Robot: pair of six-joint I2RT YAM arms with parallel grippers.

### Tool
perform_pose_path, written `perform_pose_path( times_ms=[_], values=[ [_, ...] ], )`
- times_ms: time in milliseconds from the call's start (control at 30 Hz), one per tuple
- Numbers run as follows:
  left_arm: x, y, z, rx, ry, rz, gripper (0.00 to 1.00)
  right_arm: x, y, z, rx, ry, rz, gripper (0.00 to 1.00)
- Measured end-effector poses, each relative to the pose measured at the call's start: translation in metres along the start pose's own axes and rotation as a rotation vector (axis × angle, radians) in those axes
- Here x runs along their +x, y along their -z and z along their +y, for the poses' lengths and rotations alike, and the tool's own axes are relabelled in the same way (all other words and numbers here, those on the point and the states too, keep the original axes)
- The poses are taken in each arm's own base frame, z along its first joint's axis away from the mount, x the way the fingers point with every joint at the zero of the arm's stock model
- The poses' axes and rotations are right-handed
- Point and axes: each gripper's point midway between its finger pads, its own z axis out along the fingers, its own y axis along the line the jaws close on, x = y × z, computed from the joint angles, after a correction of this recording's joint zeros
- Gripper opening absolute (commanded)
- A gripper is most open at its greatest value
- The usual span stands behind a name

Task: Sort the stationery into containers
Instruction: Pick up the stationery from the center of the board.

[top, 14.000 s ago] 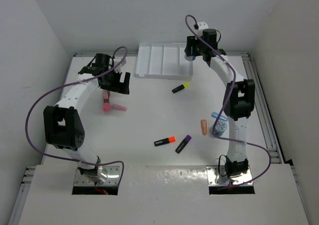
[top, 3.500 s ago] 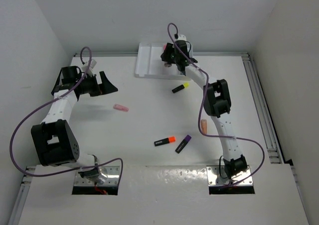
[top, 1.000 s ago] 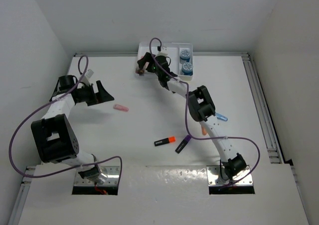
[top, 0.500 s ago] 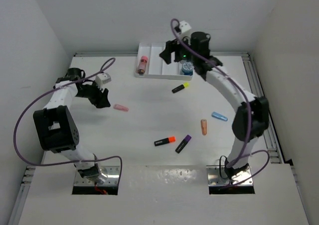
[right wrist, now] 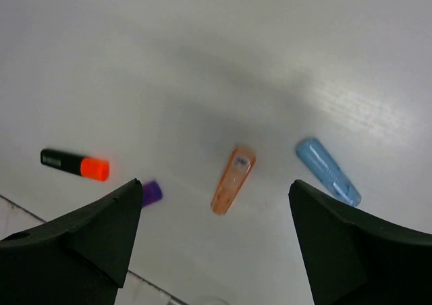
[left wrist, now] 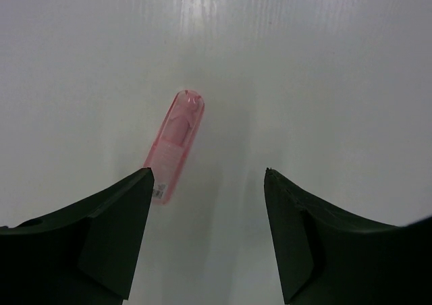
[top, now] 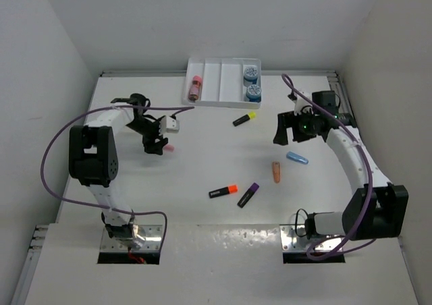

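Our left gripper stands open and empty, low over the pink translucent eraser stick, which lies off-centre towards one side of the jaws. Our right gripper, likewise open and empty, hovers above the peach eraser stick and the blue stick. We judge both picks are yet to be made. Next we should centre the left jaws, close, and carry to the white divided plastic tray.

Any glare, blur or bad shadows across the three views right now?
Top external: evenly lit and sharp; specular patches on the near panel. Left wrist: vertical glare streak on the table above the pink eraser stick, which is crisp; fingers nearly black. Right wrist: slightly soft, orange highlighter smeared; broad soft shadow across the table.
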Motion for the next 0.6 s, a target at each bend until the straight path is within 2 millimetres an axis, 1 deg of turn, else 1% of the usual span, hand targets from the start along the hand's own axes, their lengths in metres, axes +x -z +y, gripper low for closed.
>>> perform_pose_path(
  times_ms=[67, 100, 200, 300, 333, 367, 433, 500, 533, 600],
  values=[
    [-0.001, -0.008, 0.0, 0.008, -0.036, 0.024, 0.73, 0.025, 0.003, -0.003, 0.0, -0.045, 0.053, 0.87],
    [-0.002, -0.011, 0.001, 0.006, -0.052, 0.032, 0.72, 0.035, 0.004, -0.005, 0.002, -0.062, 0.071, 0.86],
    [-0.001, -0.02, 0.003, -0.001, -0.096, 0.058, 0.68, 0.051, 0.007, -0.003, -0.007, -0.087, 0.107, 0.86],
    [0.004, -0.029, 0.007, -0.003, -0.128, 0.089, 0.64, 0.057, 0.007, 0.001, -0.026, -0.093, 0.124, 0.85],
    [0.008, -0.035, 0.01, 0.0, -0.142, 0.106, 0.61, 0.058, 0.007, 0.002, -0.033, -0.092, 0.126, 0.85],
    [0.01, -0.037, 0.011, 0.003, -0.144, 0.113, 0.61, 0.058, 0.007, 0.003, -0.037, -0.093, 0.127, 0.85],
    [0.018, -0.043, 0.013, 0.011, -0.155, 0.141, 0.58, 0.059, 0.007, 0.004, -0.043, -0.092, 0.13, 0.84],
    [0.021, -0.046, 0.017, 0.007, -0.175, 0.157, 0.53, 0.06, 0.007, 0.004, -0.046, -0.091, 0.134, 0.84],
    [0.021, -0.046, 0.018, 0.004, -0.179, 0.161, 0.48, 0.061, 0.008, 0.005, -0.048, -0.091, 0.136, 0.84],
    [0.022, -0.046, 0.017, 0.005, -0.181, 0.17, 0.41, 0.061, 0.008, 0.005, -0.052, -0.088, 0.138, 0.84]
  ],
)
